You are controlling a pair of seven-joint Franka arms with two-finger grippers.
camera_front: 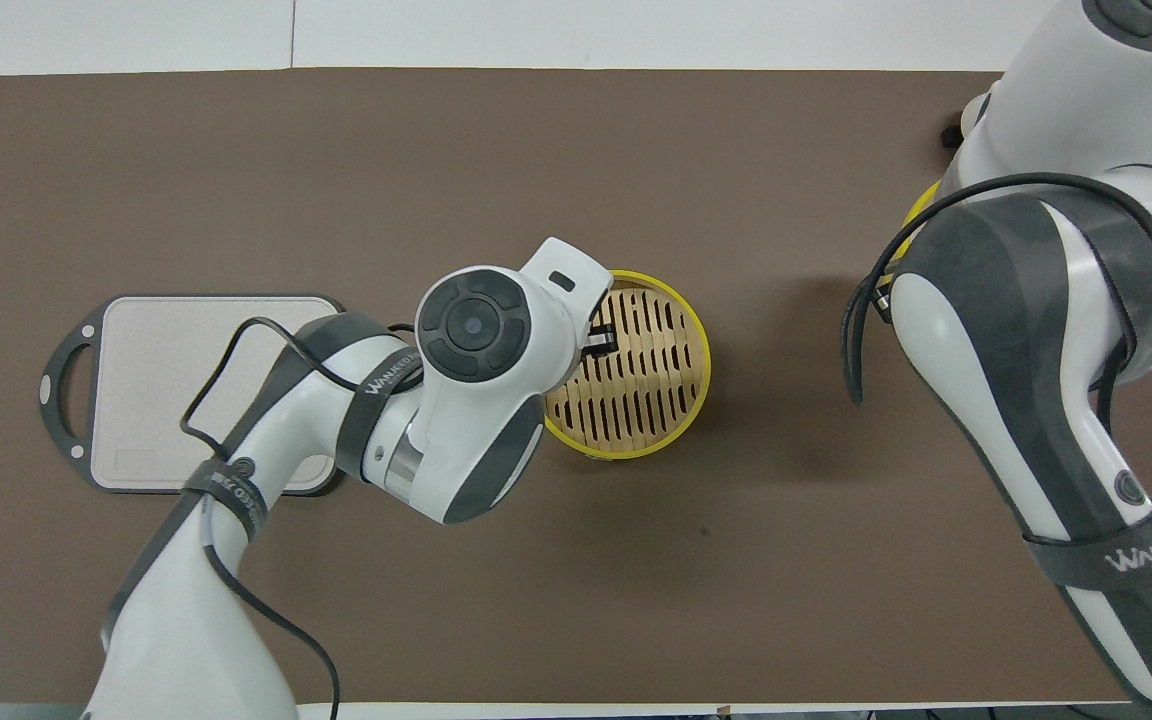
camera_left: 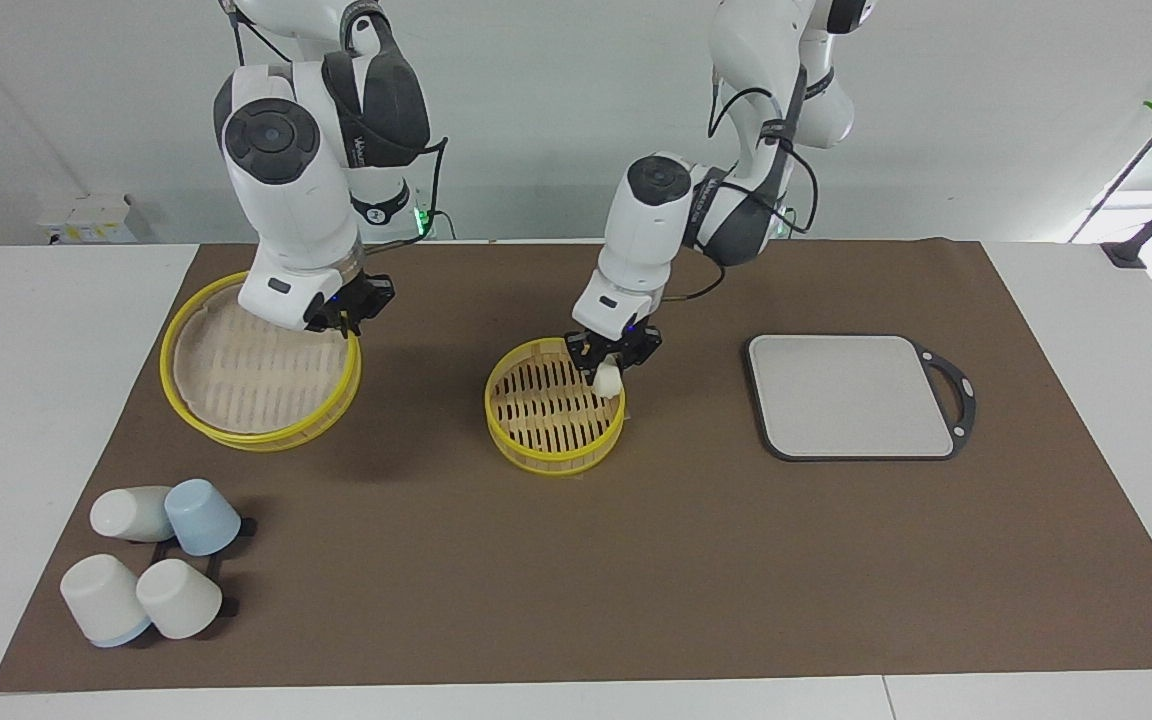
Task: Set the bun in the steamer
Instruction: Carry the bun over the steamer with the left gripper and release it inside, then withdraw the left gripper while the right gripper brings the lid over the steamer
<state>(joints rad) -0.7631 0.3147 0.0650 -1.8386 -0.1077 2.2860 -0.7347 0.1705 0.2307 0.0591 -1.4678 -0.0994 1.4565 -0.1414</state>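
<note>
Cream-white bun pinched in left gripper — angled down over steamer rim, right gripper clamping lifted lid.

Robot lab, bare white walls, brown mat on white table, camera stand

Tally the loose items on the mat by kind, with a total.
Cups: 4 (3 white, 1 blue)
Steamer basket: 1
Steamer lid: 1, held by the right end effector
Bun: 1, held by the left end effector
Grey board: 1
Black cup rack: 1
Total: 9

"WANJER"-like lettering on left arm's strap, right arm's strap
</note>
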